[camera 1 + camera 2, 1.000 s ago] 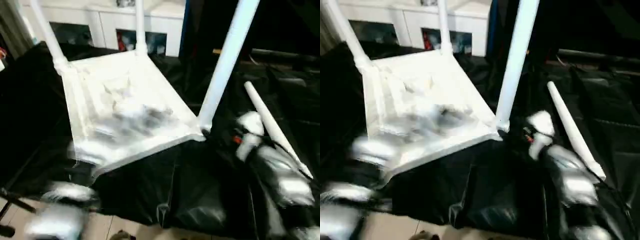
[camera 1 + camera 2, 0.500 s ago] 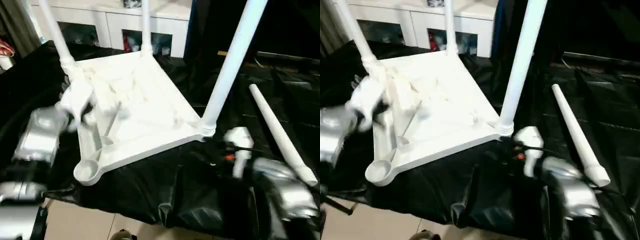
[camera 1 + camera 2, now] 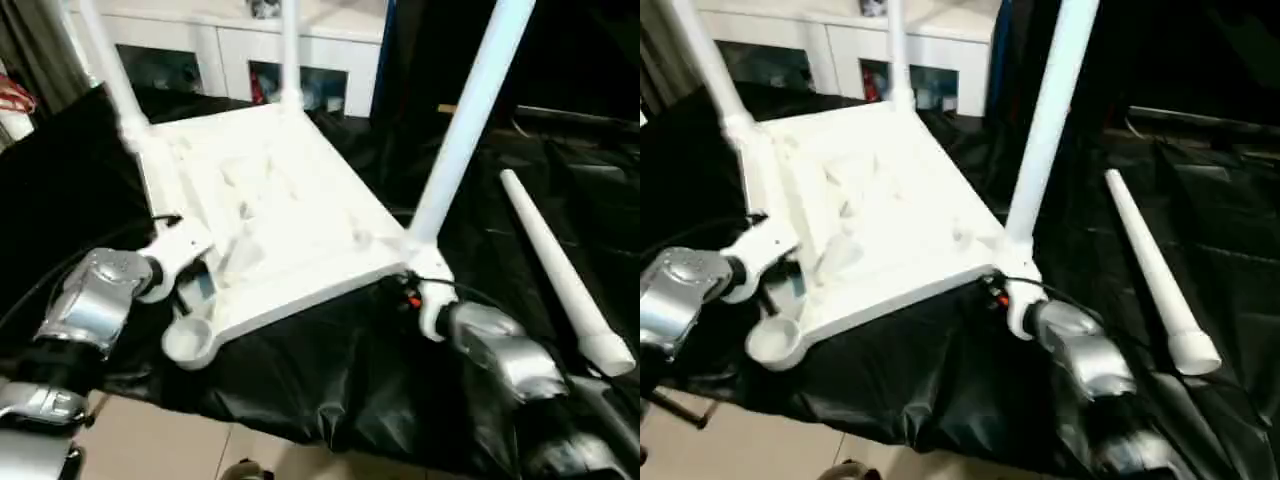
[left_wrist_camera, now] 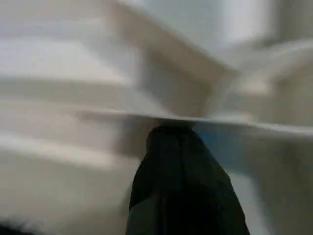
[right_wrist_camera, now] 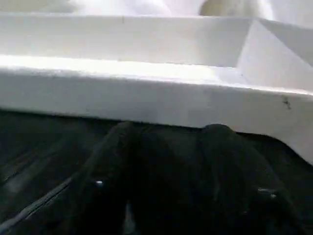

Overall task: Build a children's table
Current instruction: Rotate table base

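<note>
The children's table lies upside down on black cloth, its ribbed white top (image 3: 285, 195) facing up. Three legs stand in its corner sockets: far left (image 3: 105, 70), far back (image 3: 290, 50) and near right (image 3: 470, 110). The near-left socket (image 3: 188, 342) is empty. A loose leg (image 3: 555, 265) lies on the cloth to the right. My left gripper (image 3: 198, 284) is shut, its tips (image 4: 171, 129) pressed against the top's near-left rim just above the empty socket. My right gripper (image 3: 408, 292) is at the near-right corner below the standing leg, nearly shut, its fingers (image 5: 124, 134) slightly apart just short of the rim (image 5: 146, 93).
A white cabinet (image 3: 230, 50) with glass doors stands behind the table. The black cloth (image 3: 330, 380) hangs over the front edge, with beige floor (image 3: 150, 440) below. A red thing (image 3: 10, 95) sits at the far left.
My left arm came down from the top's left side to the near-left rim, and its gripper shut. My right gripper moved in to the near-right corner and its fingers narrowed.
</note>
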